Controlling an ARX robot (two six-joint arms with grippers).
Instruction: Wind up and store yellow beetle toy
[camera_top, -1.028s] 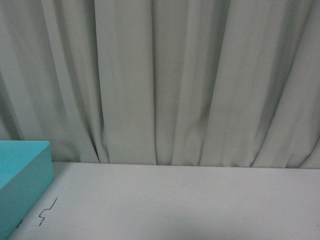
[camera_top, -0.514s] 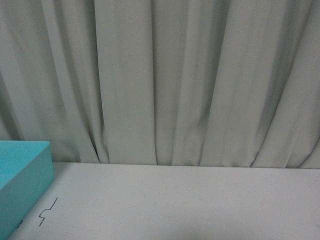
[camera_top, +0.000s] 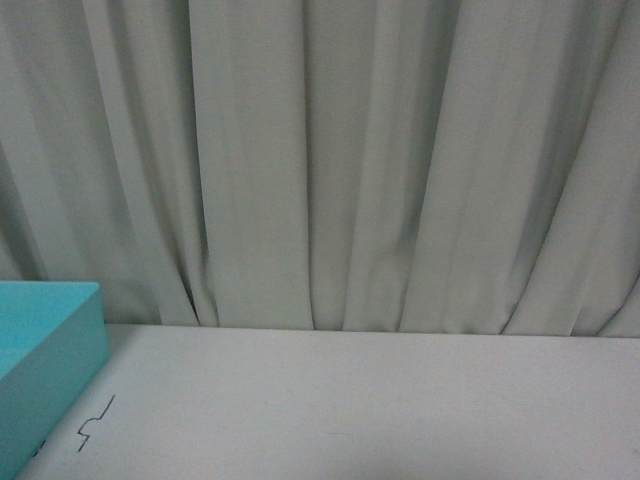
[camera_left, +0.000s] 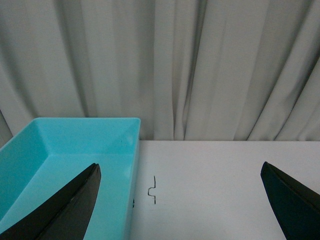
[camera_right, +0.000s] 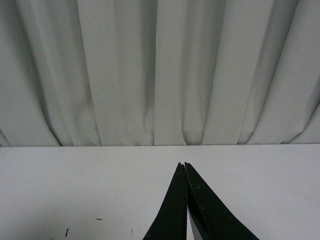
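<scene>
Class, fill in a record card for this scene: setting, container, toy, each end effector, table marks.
Setting: white table before a pale pleated curtain
Container: turquoise bin, open-topped, on the table's left
Toy: yellow beetle toy in no view
Left arm: left end effector open, holding nothing, by the bin
Right arm: right end effector shut, nothing visible in it
Mark: black squiggle on the table beside the bin

On left gripper (camera_left: 180, 165), 2 fingers (camera_left: 75, 210) are showing plain black, approx. blade-shaped: broad at base, narrowing to sharp tips, w/ smooth, slightly curved edges & dull matte finish. On right gripper (camera_right: 184, 164), fingers (camera_right: 172, 215) are looking the same: black, long, tapering wedges, w/ faint sheen running along flat faces.
</scene>
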